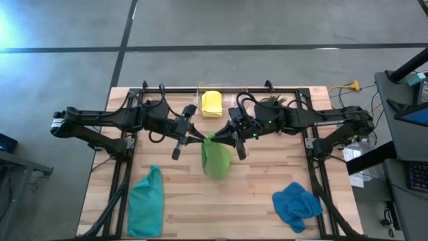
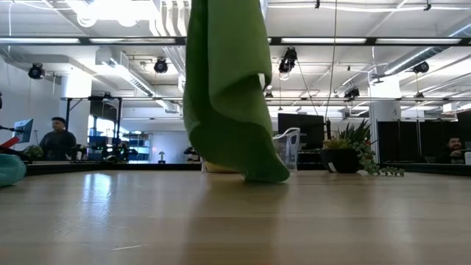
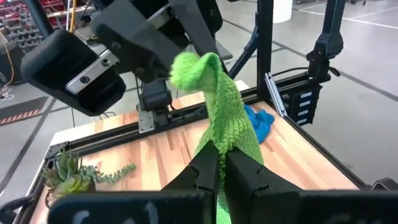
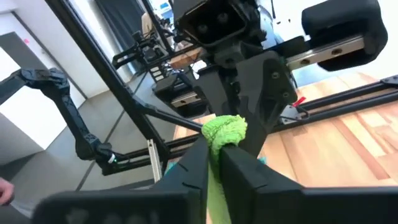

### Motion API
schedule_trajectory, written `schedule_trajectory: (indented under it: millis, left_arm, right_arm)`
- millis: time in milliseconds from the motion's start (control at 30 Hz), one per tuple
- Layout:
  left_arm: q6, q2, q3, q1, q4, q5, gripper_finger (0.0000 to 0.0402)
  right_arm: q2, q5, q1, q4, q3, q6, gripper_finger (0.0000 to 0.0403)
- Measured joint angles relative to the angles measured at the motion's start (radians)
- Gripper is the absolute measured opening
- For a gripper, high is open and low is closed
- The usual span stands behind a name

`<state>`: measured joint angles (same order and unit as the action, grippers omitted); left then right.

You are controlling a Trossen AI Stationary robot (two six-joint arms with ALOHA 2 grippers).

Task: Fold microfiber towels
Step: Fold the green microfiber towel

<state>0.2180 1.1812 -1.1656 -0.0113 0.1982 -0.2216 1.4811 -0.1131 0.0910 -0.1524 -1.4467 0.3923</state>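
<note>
Both end effectors meet over the middle of the wooden surface (image 1: pixel 267 167), each clamped on the top edge of the lime green towel (image 1: pixel 216 158). Left end effector (image 1: pixel 198 137) pinches it from one side, right end effector (image 1: pixel 215 139) from the other, fingers closed on the bunched cloth. It hangs down between them, its lower end brushing the surface in the low view. Yellow towel (image 1: pixel 212 103) lies folded at the far edge, teal towel (image 1: pixel 146 202) crumpled at the near left, blue towel (image 1: pixel 297 203) crumpled at the near right. A small potted plant (image 2: pixel 346 151) stands at the far side
</note>
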Motion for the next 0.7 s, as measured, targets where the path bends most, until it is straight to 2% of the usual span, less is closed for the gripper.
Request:
schedule_trajectory:
  millis: [100,300,500,600,700]
  left_arm:
    - [-0.001,0.000,0.000,0.000,0.001,0.037,0.0000]
    - [-0.009,-0.007,0.000,0.000,0.001,0.081,0.0000]
    - [-0.130,-0.009,0.000,0.005,0.012,0.132,0.0004]
    - [-0.148,-0.010,0.003,0.005,0.028,0.137,0.0033]
    - [-0.241,-0.007,0.005,0.005,0.023,0.138,0.0081]
  right_arm:
    - [0.000,-0.003,0.001,-0.008,0.000,-0.001,0.0012]
    - [-0.021,-0.001,0.002,-0.059,0.000,0.000,0.0009]
    - [-0.066,0.042,0.000,-0.141,0.000,-0.020,0.0009]
    - [-0.102,0.072,0.002,-0.175,0.000,-0.035,0.0009]
    - [-0.127,0.084,0.003,-0.181,-0.001,-0.044,0.0009]
